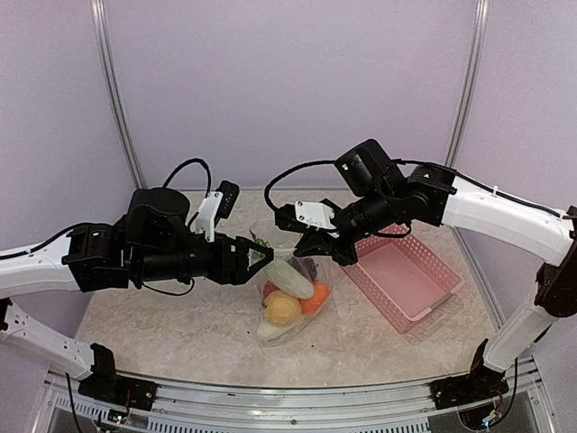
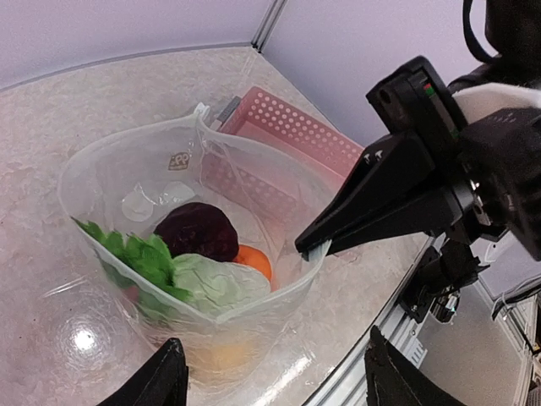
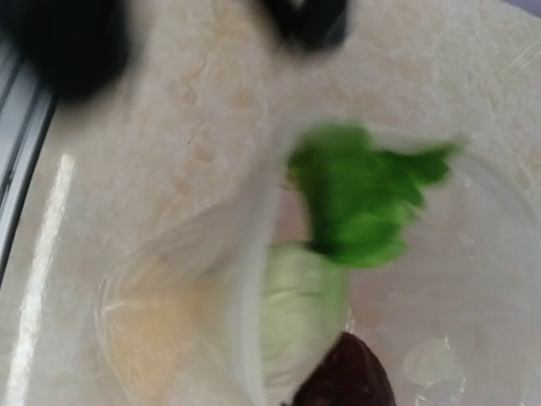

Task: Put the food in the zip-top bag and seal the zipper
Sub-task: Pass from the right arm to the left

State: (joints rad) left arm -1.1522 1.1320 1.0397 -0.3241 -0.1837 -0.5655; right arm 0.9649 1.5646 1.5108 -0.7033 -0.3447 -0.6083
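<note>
The zip-top bag (image 1: 275, 329) sits mid-table with its mouth held open. Inside lies the food: a green leaf (image 2: 139, 254), a pale cabbage piece (image 2: 215, 283), a dark purple ball (image 2: 196, 231) and an orange piece (image 2: 254, 260); a yellow ball (image 1: 282, 309) shows through the wall. My right gripper (image 2: 311, 248) is shut on the bag's right rim, on the zipper (image 2: 270, 297). My left gripper (image 2: 279, 376) is open, its fingers wide apart and both still outside the bag, at the bag's left rim (image 1: 263, 260). The right wrist view is blurred and shows black fingers at its top edge.
A pink slatted basket (image 1: 401, 275) stands right of the bag, close behind it in the left wrist view (image 2: 287, 135). The table's metal front rail (image 1: 297, 410) runs along the near edge. Walls close the back and sides.
</note>
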